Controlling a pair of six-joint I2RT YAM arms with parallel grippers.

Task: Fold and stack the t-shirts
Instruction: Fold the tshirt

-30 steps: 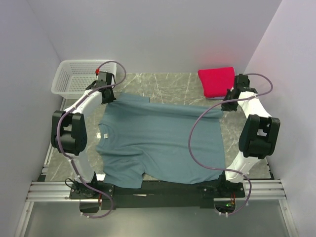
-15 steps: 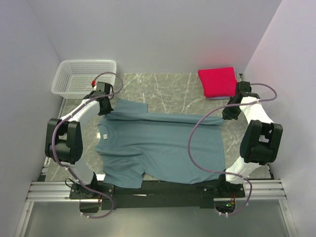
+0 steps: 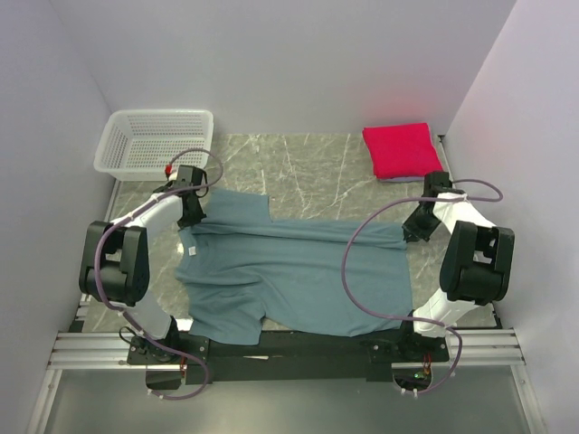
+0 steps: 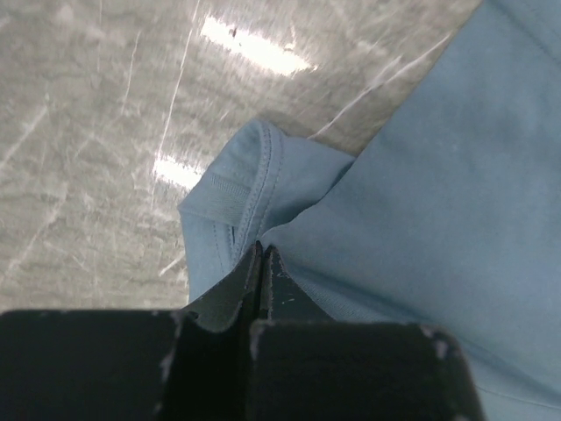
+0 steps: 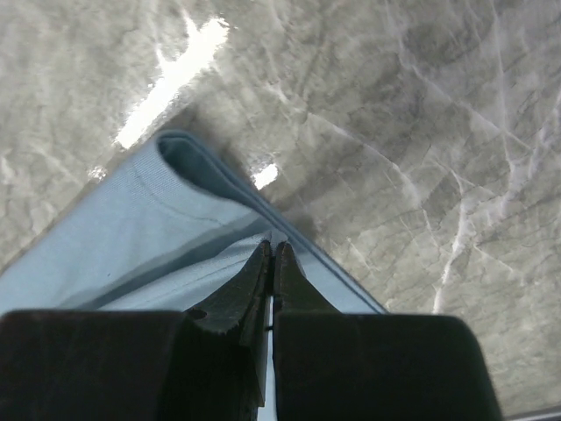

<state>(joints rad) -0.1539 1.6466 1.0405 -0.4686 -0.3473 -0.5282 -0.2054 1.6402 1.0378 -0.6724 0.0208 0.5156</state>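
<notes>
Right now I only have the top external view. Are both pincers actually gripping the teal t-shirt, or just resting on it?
Observer: The left wrist view shows the left pincer shut, with cloth of the teal t-shirt pinched between its tips.
Reviewer: And the right one?
Observer: The right wrist view shows the right pincer shut on the shirt's edge, just below a folded-over corner.
Reviewer: Which part does the left one have?
Observer: Cloth next to a stitched hem, which curls up just beyond the tips.
</notes>
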